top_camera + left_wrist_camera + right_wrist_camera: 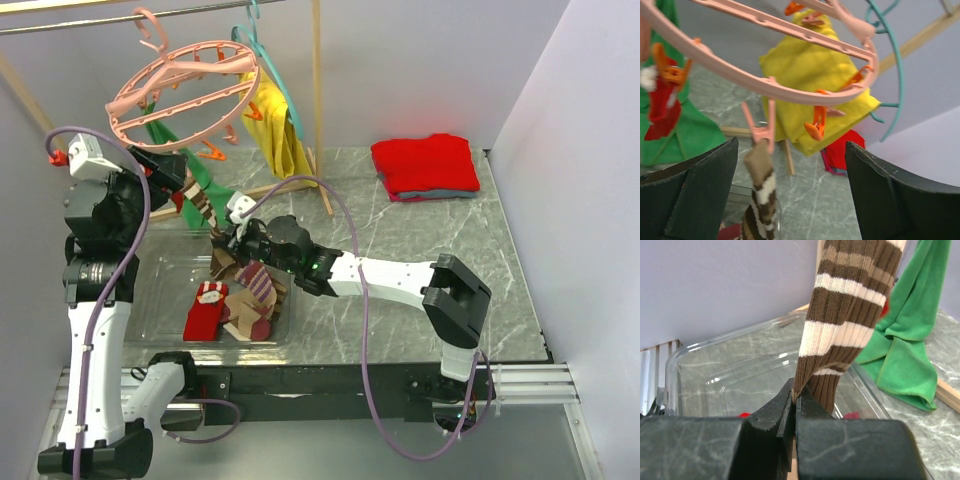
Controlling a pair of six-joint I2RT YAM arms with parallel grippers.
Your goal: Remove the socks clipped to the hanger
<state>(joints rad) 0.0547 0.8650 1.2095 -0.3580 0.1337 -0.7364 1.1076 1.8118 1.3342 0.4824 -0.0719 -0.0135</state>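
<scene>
While on clip (761, 132), sock (840, 325) in right hand (794, 405)

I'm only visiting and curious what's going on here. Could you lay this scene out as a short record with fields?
Left fingers: open, empty, below the pink ring hanger
Right fingers: shut on the brown-striped sock
Sock's top: apparently still in a pink clip
Clear tray: holds a red sock and striped socks
Also on hanger: a clipped red sock
Behind: yellow garment, green cloth
</scene>
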